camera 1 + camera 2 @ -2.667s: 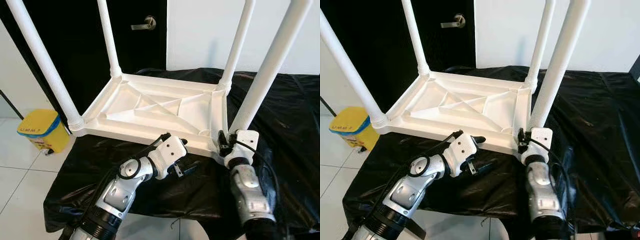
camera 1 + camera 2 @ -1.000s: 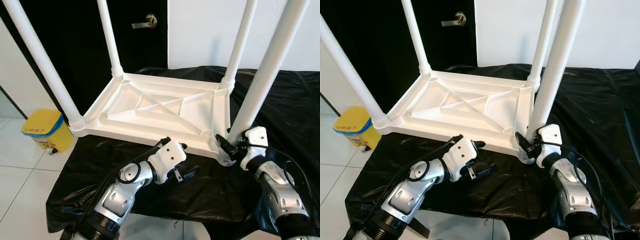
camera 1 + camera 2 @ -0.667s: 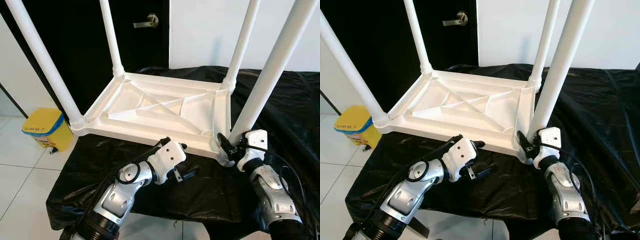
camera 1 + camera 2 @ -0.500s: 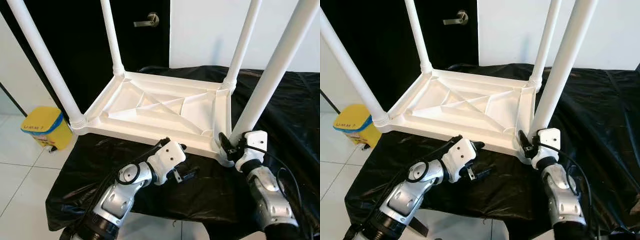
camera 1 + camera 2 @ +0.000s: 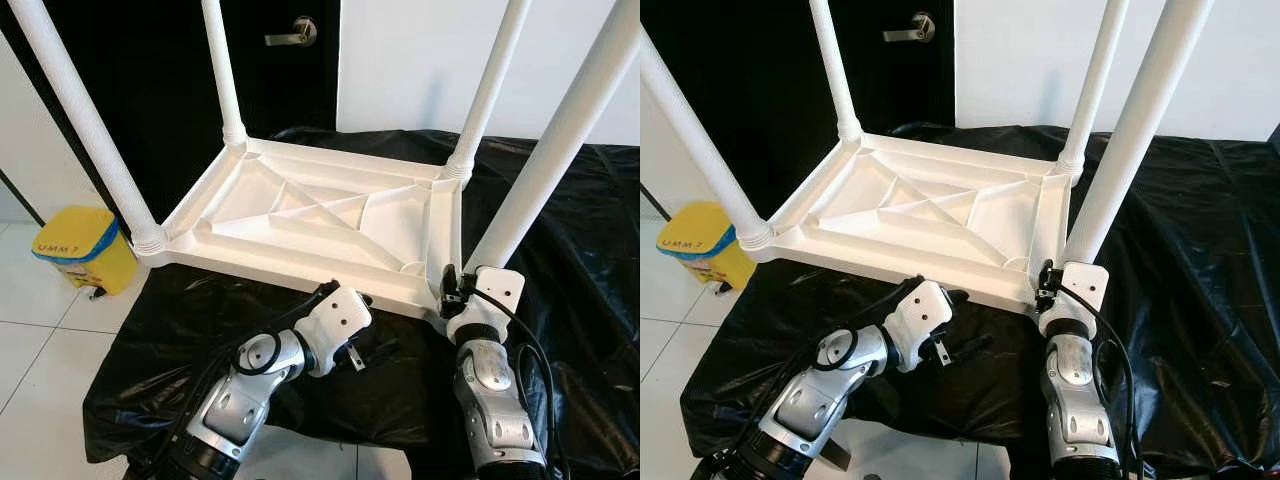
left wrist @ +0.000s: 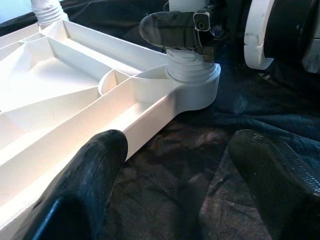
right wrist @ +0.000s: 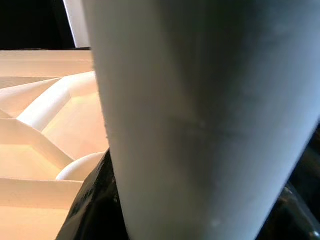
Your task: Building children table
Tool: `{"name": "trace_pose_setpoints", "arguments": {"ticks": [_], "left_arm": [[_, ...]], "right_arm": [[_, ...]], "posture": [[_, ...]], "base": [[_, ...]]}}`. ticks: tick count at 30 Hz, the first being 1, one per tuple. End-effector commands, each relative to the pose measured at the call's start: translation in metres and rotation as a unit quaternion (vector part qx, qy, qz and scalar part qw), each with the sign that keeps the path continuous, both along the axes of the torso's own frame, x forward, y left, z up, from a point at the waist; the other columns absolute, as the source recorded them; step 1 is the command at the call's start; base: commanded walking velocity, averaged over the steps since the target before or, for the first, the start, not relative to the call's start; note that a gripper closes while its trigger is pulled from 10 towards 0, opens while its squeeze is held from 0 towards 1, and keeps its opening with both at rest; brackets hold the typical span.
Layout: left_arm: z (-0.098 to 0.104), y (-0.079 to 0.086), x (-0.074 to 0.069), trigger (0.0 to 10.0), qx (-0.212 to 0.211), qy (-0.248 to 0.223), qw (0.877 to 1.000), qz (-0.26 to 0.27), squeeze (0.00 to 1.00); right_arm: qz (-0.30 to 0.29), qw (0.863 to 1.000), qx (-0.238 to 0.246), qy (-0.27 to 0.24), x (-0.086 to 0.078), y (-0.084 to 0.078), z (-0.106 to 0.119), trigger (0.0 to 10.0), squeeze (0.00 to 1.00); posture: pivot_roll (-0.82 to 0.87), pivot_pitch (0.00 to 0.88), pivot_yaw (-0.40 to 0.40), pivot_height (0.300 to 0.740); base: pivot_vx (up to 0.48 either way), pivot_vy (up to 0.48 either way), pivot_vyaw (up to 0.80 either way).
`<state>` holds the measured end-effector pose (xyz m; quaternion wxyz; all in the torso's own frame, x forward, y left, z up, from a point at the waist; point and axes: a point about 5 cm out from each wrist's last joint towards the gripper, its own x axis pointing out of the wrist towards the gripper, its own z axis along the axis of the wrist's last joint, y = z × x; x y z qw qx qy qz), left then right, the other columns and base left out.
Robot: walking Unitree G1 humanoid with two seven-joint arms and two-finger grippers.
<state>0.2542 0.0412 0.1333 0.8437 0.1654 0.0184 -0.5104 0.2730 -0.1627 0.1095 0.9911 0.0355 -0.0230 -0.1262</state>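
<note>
1. Nearest me, low in the head views, the front edge of the tabletop (image 5: 160, 400) drops off under black plastic sheeting (image 5: 590, 250); white floor tiles (image 5: 40, 380) show at lower left.
2. My left end effector (image 5: 358, 352) sits low centre, just in front of the near rim of the children table (image 5: 320, 215). Its two fingers (image 6: 90, 175) are spread wide and hold nothing; in the left wrist view one finger lies close against the white rim and the other over bare black sheeting, with open sheet between them.
3. My right end effector (image 5: 447, 290) is at lower right, at the base of the near right leg (image 5: 560, 140), pinching that leg just above its socket collar. The right wrist view has the leg pressed close before the lens, with a dark finger (image 7: 92, 210) beside it.
4. The children table lies upside down across the middle of the frame, ribbed underside up. Its near left leg (image 5: 85, 125), far left leg (image 5: 222, 70) and far right leg (image 5: 490, 85) rise out of the top of the frame.
5. To the right of the table, the black sheet offers wide open room toward the right edge.
6. At mid left, on the floor, is a yellow bin (image 5: 80, 255) with a blue rim, just beside the table's near left corner.
7. Farthest, at the top: a dark door (image 5: 280, 60) with a metal handle (image 5: 290, 33) and a white wall (image 5: 420, 60).
</note>
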Motion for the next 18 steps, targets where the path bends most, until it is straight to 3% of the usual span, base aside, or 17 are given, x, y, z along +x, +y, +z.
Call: {"name": "trace_pose_setpoints", "arguments": {"ticks": [1,12,13,14,18], "left_arm": [[0.0,0.002,0.004,10.0,0.003,-0.004,1.0,0.028,0.0],[0.004,0.004,0.007,10.0,-0.003,-0.009,0.999,0.044,0.0],[0.004,0.004,0.006,10.0,-0.004,-0.009,0.999,0.045,0.0],[0.003,0.004,0.006,10.0,-0.004,-0.009,0.999,0.046,0.0],[0.004,0.004,0.005,10.0,-0.005,-0.009,0.999,0.046,0.0]], "right_arm": [[-0.009,0.998,0.014,0.056,-0.007,-0.003,-0.022,10.0,0.0],[-0.019,0.999,0.008,0.046,-0.004,-0.002,-0.013,10.0,0.0],[-0.021,0.999,0.007,0.043,-0.003,-0.002,-0.011,10.0,0.6],[-0.018,0.999,0.008,0.041,-0.003,-0.003,-0.01,10.0,1.0],[-0.003,1.0,0.008,0.025,-0.002,-0.004,-0.004,10.0,1.0]], "posture": [[-0.12,0.032,-0.009,0.74],[-0.1,0.04,-0.024,0.74],[-0.1,0.043,-0.024,0.74],[-0.1,0.042,-0.023,0.74],[-0.11,0.049,-0.027,0.74]], "base": [[0.0,0.0,0.0],[0.0,0.0,0.0],[0.0,0.0,0.0],[0.0,0.0,0.0],[0.0,0.0,0.0]]}}
